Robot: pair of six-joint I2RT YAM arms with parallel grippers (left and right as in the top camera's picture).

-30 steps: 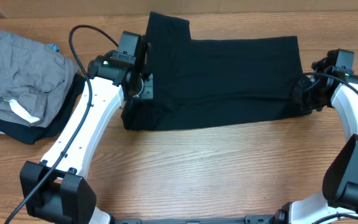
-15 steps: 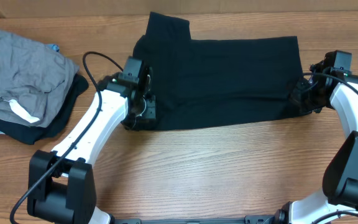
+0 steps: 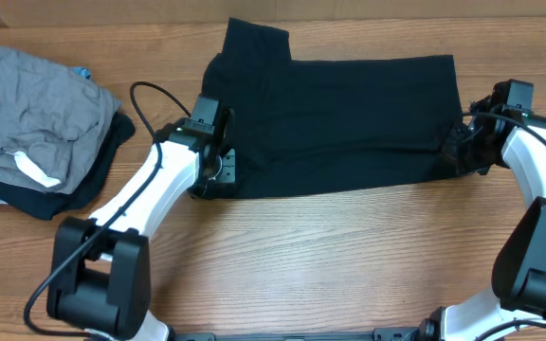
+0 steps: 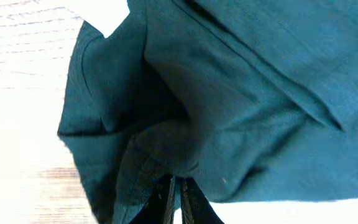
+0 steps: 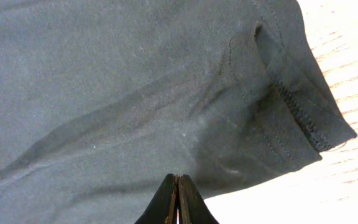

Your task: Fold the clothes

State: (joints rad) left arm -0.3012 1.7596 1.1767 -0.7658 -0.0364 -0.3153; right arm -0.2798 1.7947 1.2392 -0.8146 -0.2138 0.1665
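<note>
Black short-sleeved T-shirt of soft fabric (image 3: 349, 123) lies spread in a wide band across the far middle of the wood-grain worktop (image 3: 330, 256), between my two arms, with one flap (image 3: 259, 43) jutting out at its far left corner.

My left gripper (image 4: 177, 190) sits at the near left corner with its fingers nearly together, coming down over the cloth and holding nothing yet. My right gripper (image 5: 176, 186) is pressed together at the stitched edge on the right side. I cannot tell whether any cloth is actually caught there.

The worry is an uneven pull. If the right side holds nothing, moving both arms after the left pinch would drag only the left corner and skew the T-shirt. The left pinch may also catch only the top layer, in which case lifting would peel the band open rather than fold it. The jutting flap could end up trapped crookedly.

The crumpled grey garment with a white label (image 3: 36, 104), on a dark garment (image 3: 74, 199), sits well apart on the left.
</note>
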